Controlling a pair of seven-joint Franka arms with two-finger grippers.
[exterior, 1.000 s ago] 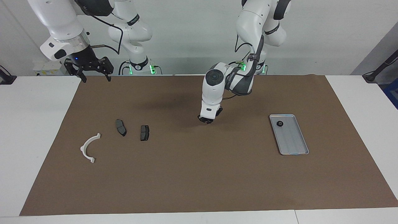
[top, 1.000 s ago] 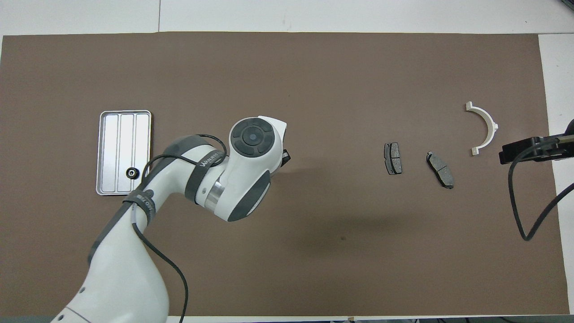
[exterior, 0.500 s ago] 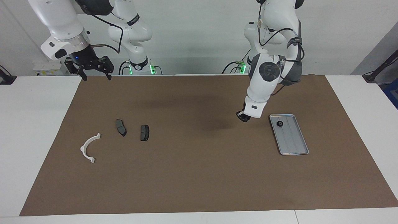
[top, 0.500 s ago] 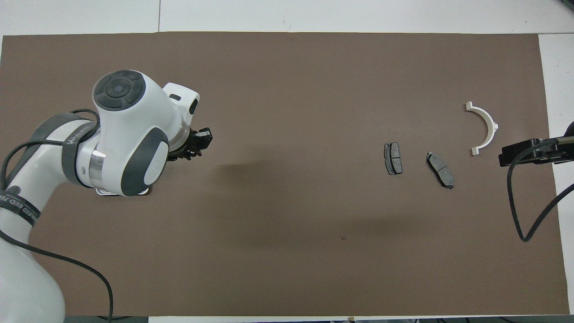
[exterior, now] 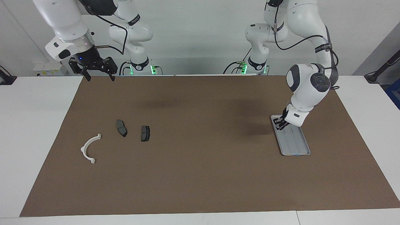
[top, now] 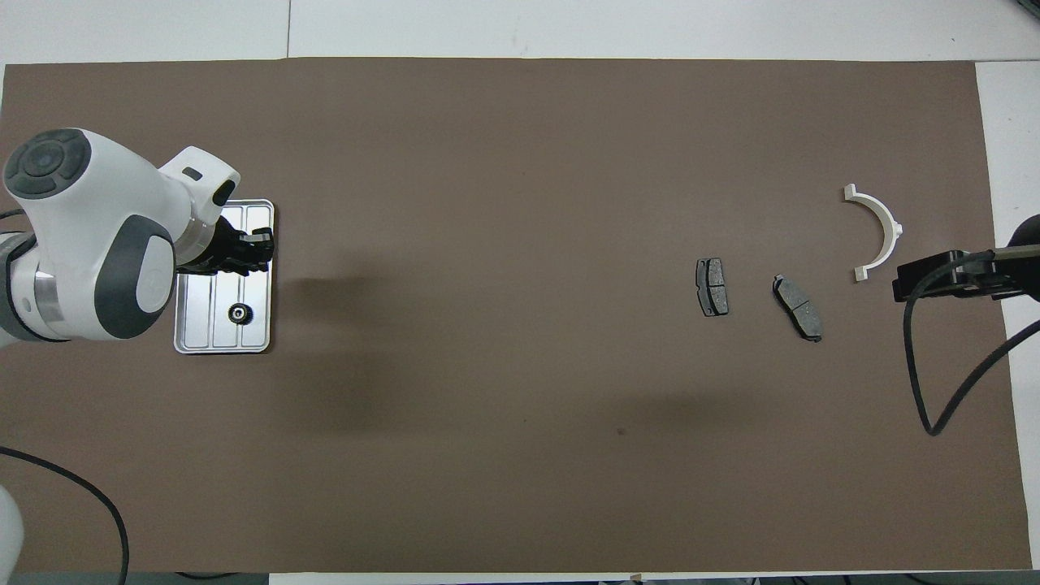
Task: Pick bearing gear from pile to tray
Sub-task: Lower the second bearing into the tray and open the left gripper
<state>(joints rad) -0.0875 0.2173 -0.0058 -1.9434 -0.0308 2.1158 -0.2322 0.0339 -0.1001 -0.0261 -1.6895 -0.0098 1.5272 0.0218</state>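
Moved: left gripper (exterior: 282,123) had crossed from the brown mat's (exterior: 200,175) middle to hang over the flat silver-grey ridged metal tray (exterior: 298,147).
Left claw: whether clenched or released, cannot tell.
Gear: small black round toothed piece (top: 238,313) lay in the tray.
Right gripper (exterior: 97,73): waited, fingers spread, over the mat's edge.
Pile: white curved half-ring bracket (exterior: 89,148), two dark grey brake pads (exterior: 121,127) (exterior: 145,133).

One high camera faces the robots; one looks steeply down, perhaps overhead. Both share the mat (exterior: 200,162) (top: 520,455).
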